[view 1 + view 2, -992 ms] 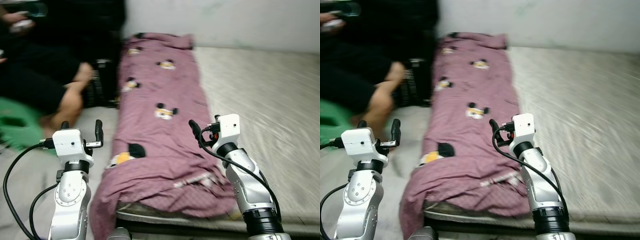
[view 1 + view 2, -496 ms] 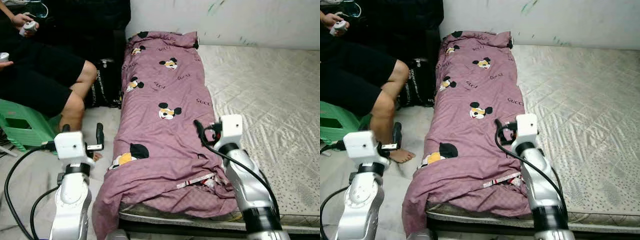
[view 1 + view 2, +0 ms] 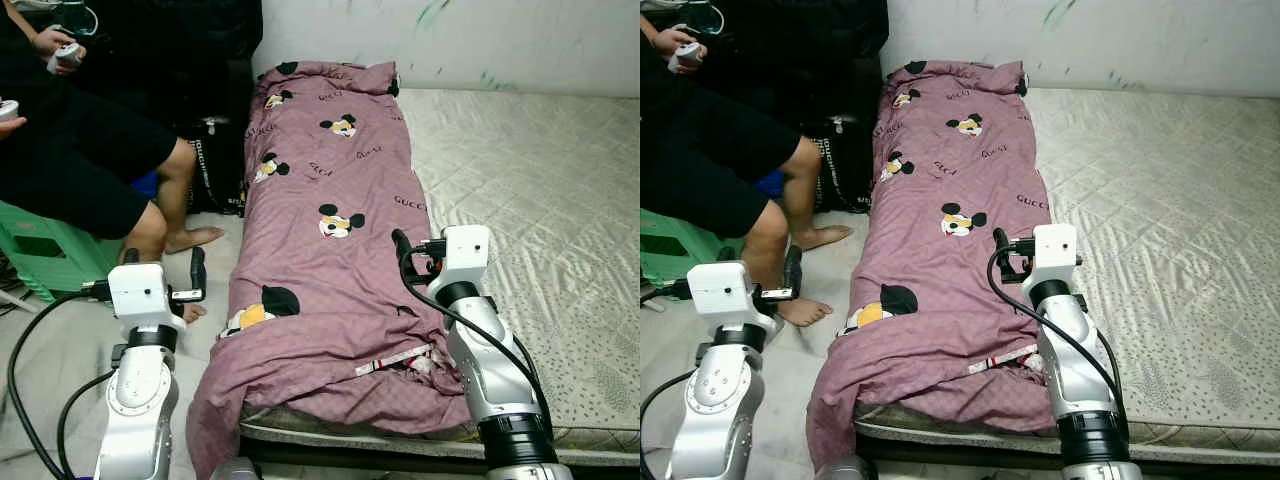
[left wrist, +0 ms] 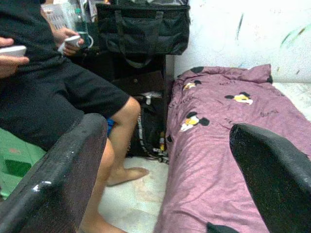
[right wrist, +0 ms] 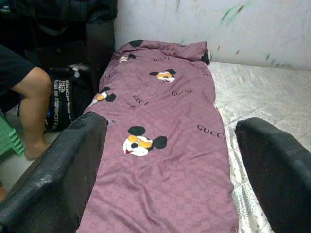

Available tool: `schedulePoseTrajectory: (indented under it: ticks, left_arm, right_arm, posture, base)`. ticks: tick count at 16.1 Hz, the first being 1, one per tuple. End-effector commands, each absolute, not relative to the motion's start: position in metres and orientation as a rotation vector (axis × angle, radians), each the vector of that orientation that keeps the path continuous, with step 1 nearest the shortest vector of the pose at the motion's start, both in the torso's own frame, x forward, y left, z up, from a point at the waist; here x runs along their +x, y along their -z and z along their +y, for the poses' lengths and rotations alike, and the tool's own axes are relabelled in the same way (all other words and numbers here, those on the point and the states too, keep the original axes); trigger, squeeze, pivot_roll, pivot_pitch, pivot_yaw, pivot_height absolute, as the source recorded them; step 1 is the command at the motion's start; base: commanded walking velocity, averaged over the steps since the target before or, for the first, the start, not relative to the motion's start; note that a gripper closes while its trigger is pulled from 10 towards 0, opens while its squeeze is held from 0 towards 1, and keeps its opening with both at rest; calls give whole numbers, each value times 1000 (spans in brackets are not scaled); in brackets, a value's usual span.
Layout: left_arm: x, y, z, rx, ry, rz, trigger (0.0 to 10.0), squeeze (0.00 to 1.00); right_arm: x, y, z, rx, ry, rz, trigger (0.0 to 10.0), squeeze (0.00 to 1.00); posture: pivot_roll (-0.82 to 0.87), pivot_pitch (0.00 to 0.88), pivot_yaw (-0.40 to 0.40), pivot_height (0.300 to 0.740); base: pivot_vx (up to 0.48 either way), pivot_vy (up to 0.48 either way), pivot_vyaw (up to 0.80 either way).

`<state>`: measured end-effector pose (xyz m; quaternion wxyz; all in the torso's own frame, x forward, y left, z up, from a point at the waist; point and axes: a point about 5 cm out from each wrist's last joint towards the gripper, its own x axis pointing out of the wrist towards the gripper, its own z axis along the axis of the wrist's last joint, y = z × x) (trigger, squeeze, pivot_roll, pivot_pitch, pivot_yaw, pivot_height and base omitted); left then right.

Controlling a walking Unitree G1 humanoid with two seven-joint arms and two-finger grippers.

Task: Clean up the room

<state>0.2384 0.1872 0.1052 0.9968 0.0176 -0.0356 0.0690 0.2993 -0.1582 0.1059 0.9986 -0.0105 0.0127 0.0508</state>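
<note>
The purple quilt lies folded into a long strip along the left side of the bare mattress, running from the wall end down to the near edge, where its bunched hem droops over the bed frame toward the floor. It is printed with cartoon mouse heads and lettering. A light tag or label shows in the crumpled folds at the near end.

The right pincer hovers well above the quilt's right border, about halfway along the strip, its fingers spread wide and empty. In the right wrist view both black fingers frame the quilt ahead, with nothing between them. Judged from this position, the arm is staged to take hold of the quilt edge, most likely to straighten or refold it.

The left pincer is held up off the bed, left of the quilt and well apart from it, above the floor. Its fingers are also spread wide and hold nothing.

Beyond the left pincer a person sits on a green stool, bare feet on the floor near the bedside, each hand holding a small light-coloured controller. A black bag stands on the floor against the bed, between the person's legs and the quilt. A larger dark bag sits above it by the wall.

Risk noted: the person's foot is near the left arm's working space.
</note>
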Motion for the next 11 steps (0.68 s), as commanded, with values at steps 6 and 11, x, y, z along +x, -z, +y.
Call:
schedulePoseTrajectory:
  ticks: [6,11]
  left_arm:
    - [229,-100,184,34,-136,-48,10000,0]
    - [234,-106,184,49,-136,-59,10000,0]
  right_arm:
    - [292,-110,-174,-25,-84,19,10000,0]
    - [301,-119,-155,17,-120,-24,10000,0]
  posture:
    - [-33,0,-6,740]
    - [-37,0,20,740]
  base:
    - [0,0,-489]
    - [0,0,-160]
